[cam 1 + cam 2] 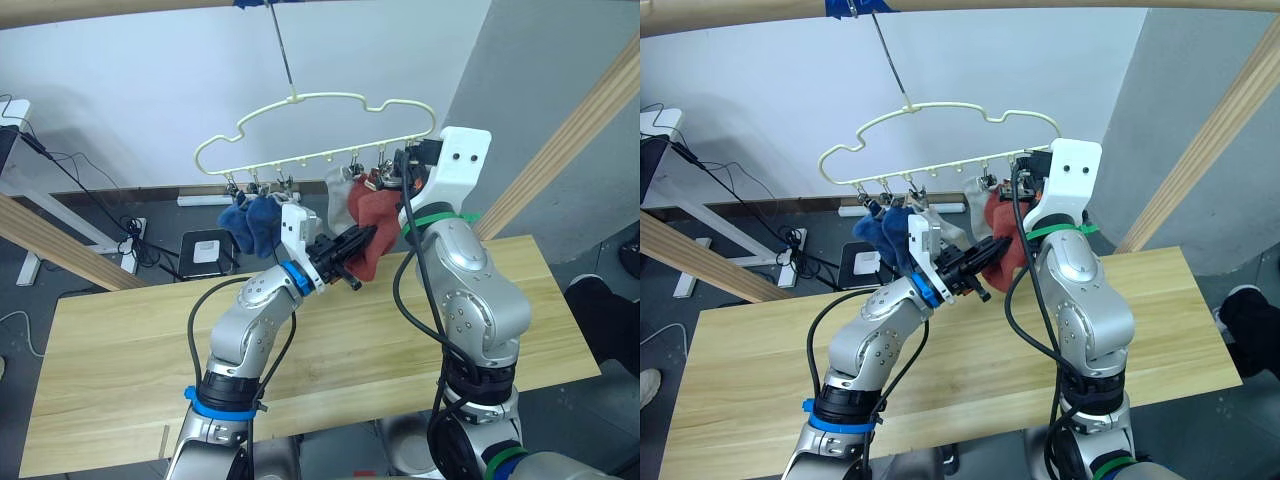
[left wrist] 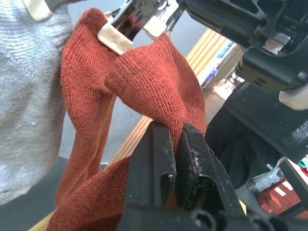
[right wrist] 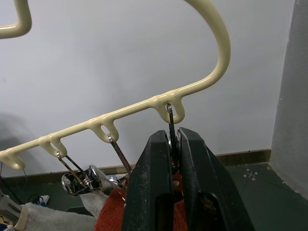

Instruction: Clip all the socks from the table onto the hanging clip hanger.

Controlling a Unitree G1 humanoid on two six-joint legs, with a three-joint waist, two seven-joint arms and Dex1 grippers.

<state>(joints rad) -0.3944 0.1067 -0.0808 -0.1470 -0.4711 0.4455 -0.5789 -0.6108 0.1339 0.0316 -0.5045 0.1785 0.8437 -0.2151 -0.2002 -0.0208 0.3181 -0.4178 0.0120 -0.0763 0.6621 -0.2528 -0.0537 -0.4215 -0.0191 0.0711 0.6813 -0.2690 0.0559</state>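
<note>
The pale yellow clip hanger (image 1: 320, 100) hangs by its hook above the table (image 1: 120, 340). Two blue socks (image 1: 250, 222) hang from its left clips, and a light grey sock (image 1: 338, 186) hangs further right. Beside the grey one are rust-red socks (image 1: 370, 215). My left gripper (image 2: 175, 132) is shut on the lower fold of a rust-red sock (image 2: 154, 82), whose top reaches up to the clips (image 2: 115, 36). My right gripper (image 3: 174, 137) is shut on the metal clip (image 3: 170, 118) under the hanger's rightmost loop, just above the red fabric.
A round wooden rail with blue tape (image 1: 250, 3) carries the hook. Slanted wooden posts stand at the left (image 1: 60, 245) and right (image 1: 570, 130). Behind the table are a white wall, floor cables and a dark square device (image 1: 205, 250).
</note>
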